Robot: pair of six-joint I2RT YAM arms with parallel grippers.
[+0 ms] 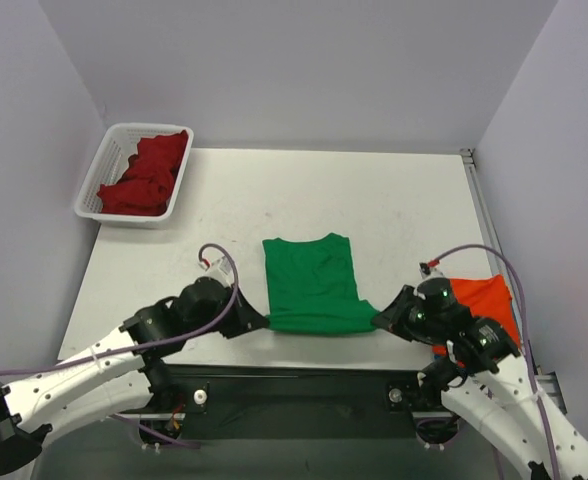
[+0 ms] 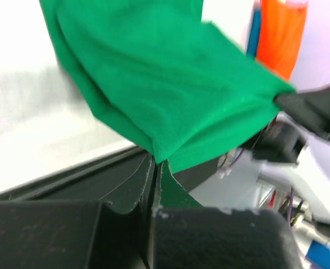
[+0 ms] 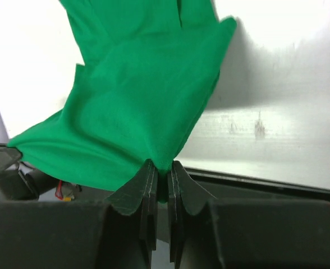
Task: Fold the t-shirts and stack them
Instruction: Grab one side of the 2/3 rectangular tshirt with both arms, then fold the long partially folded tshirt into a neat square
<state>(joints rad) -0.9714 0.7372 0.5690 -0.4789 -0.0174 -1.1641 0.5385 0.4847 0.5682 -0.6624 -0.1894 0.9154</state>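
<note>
The green t-shirt (image 1: 312, 285) lies folded into a rough rectangle near the front edge of the white table (image 1: 374, 200), between the two arms. The left end effector (image 1: 264, 321) is clamped on its near left corner, and the wrist view shows the cloth pinched between the closed fingers. The right end effector (image 1: 379, 321) is clamped on the near right corner in the same way, and the near hem is lifted slightly between them. An orange t-shirt (image 1: 484, 300) lies at the table's right edge, partly behind the right arm. A dark red t-shirt (image 1: 149, 170) sits bunched in the white slotted basket (image 1: 109, 150) at the far left corner.
</note>
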